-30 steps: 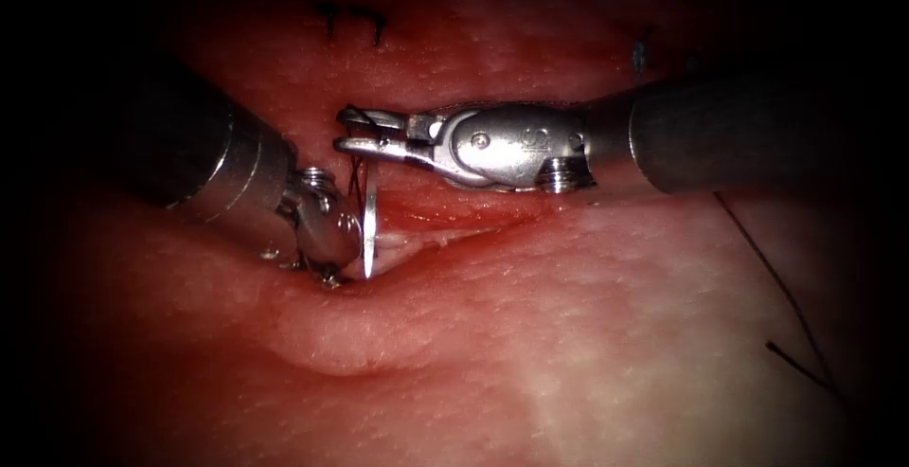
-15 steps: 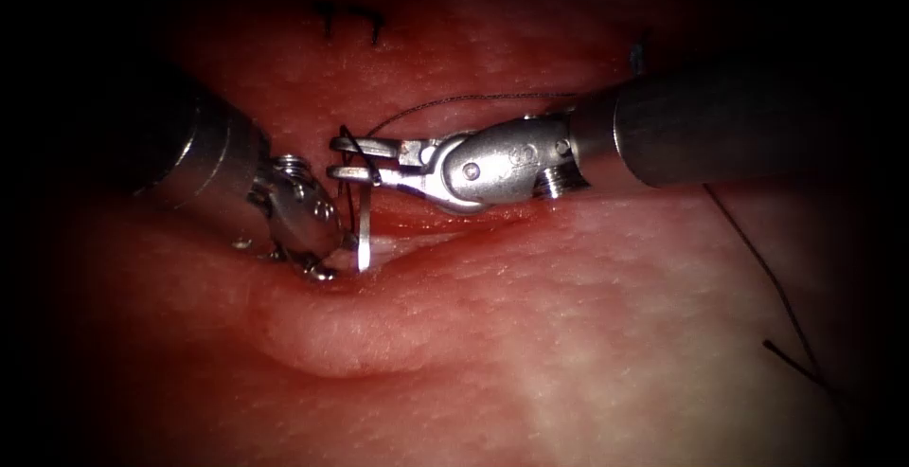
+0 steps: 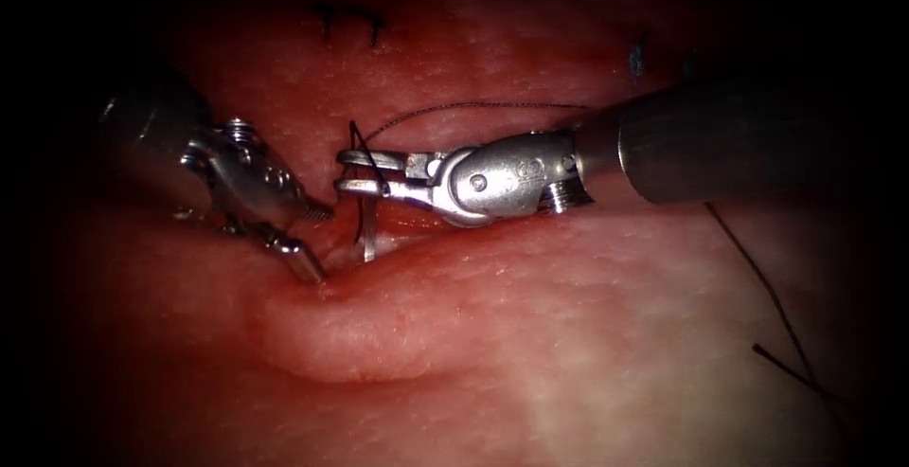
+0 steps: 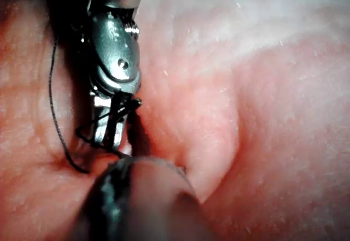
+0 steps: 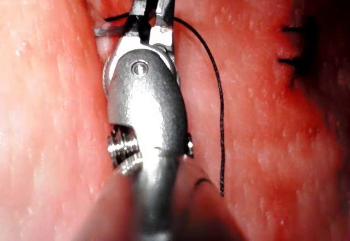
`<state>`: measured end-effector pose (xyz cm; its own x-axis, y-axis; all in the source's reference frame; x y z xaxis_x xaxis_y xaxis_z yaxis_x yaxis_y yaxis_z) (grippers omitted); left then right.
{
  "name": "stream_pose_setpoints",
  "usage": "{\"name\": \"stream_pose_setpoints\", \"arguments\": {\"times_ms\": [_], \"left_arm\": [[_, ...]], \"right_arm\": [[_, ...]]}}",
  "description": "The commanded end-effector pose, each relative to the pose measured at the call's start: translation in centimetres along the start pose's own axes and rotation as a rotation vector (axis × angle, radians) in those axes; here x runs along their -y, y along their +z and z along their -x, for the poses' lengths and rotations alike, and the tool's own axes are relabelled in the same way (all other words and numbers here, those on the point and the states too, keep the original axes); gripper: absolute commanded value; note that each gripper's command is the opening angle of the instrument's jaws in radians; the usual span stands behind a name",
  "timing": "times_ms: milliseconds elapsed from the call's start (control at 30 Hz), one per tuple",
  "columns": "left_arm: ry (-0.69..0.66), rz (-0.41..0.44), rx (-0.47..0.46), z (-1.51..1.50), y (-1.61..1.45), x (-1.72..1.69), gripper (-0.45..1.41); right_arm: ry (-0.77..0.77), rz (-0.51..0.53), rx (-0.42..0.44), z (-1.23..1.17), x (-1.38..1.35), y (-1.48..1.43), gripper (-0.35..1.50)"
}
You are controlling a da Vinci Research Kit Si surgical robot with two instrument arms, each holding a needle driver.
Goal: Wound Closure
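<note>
While right pincer [image 3: 346,171] grips needle [image 3: 369,235], thread [image 3: 454,107] (dark) crosses tissue [image 3: 568,334].

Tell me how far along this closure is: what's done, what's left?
Done: two dark stitches sit beyond the cut. In hand: the right tool grips the curved steel needle near its upper end, with dark thread draped over it. The needle's lower end dips into the open red cut; whether it pierces tissue is unclear. The left tool is open and empty. Left: the cut still gapes.
</note>
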<state>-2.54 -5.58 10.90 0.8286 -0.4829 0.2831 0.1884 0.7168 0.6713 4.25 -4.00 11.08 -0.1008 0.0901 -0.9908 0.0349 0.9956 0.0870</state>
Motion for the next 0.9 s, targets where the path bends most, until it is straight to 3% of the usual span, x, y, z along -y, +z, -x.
{"name": "stream_pose_setpoints", "arguments": {"times_ms": [33, 233, 433, 633, 900], "left_arm": [[-0.001, 0.017, 0.005, -0.02, 0.05, 0.09, 0.64], [0.008, 0.043, 0.073, -0.04, -0.03, 0.42, 0.62], [0.025, 0.072, 0.115, 0.15, 0.00, 0.58, 0.59], [0.031, 0.109, 0.192, 0.32, 0.34, 0.53, 0.59], [0.034, 0.098, 0.241, 0.25, 0.37, 0.56, 0.56]], "right_arm": [[0.006, 0.002, 0.000, 0.07, -0.01, 0.06, -0.35], [0.019, 0.011, 0.006, 0.09, -0.09, 0.02, -0.35], [0.023, 0.017, 0.006, 0.09, -0.18, 0.04, -0.35], [0.056, 0.018, 0.006, 0.06, -0.22, 0.05, -0.35], [0.129, 0.020, 0.007, 0.06, -0.27, 0.08, -0.35]]}}
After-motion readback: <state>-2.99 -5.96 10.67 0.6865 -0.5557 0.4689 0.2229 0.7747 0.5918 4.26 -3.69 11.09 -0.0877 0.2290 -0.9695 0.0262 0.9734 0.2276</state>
